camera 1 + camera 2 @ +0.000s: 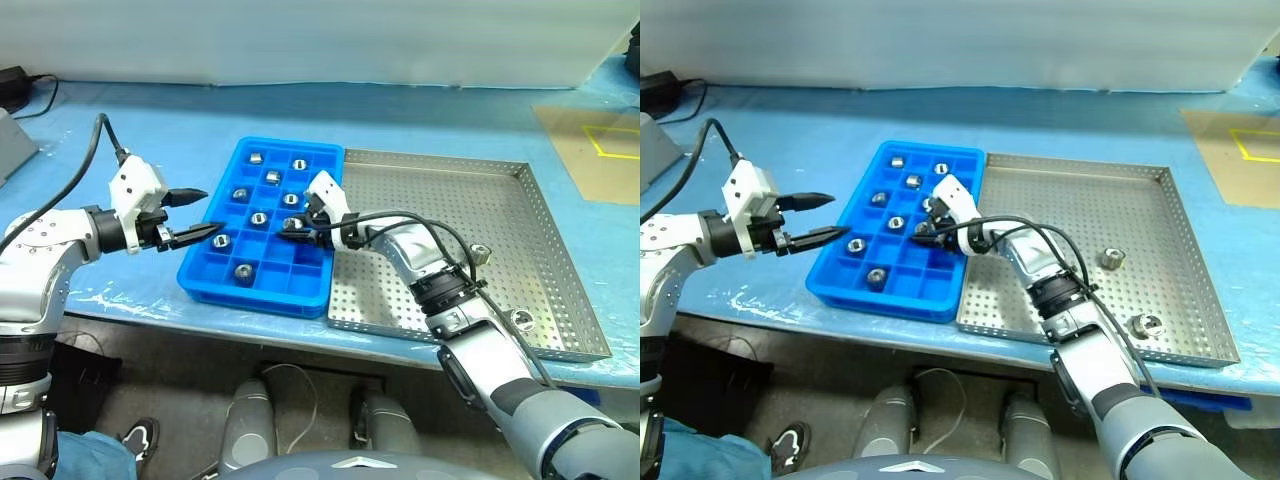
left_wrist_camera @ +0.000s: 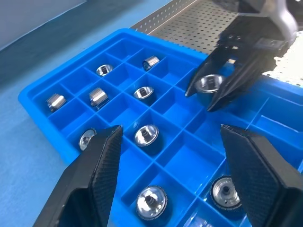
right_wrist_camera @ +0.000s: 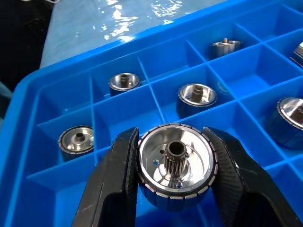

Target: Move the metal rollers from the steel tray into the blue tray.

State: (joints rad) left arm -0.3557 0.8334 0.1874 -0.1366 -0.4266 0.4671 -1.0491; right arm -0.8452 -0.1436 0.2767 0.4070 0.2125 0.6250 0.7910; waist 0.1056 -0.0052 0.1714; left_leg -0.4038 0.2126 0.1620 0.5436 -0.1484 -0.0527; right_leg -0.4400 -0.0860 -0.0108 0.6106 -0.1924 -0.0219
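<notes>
My right hand (image 1: pixel 293 228) clamps a roller (image 3: pixel 176 165) over the blue tray (image 1: pixel 200 272); my left hand (image 1: pixel 205 214) gapes empty; 2 rollers (image 1: pixel 1111 258) lie in the steel tray (image 1: pixel 560 230).

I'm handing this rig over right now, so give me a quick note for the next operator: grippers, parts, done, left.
Right gripper: shut on a metal roller, over the blue tray.
Left gripper: open, empty, at the blue tray's left edge.
Done: nine rollers sit in the blue tray's compartments.
Left: drop the held roller into a free compartment, then move the two rollers in the steel tray.
</notes>
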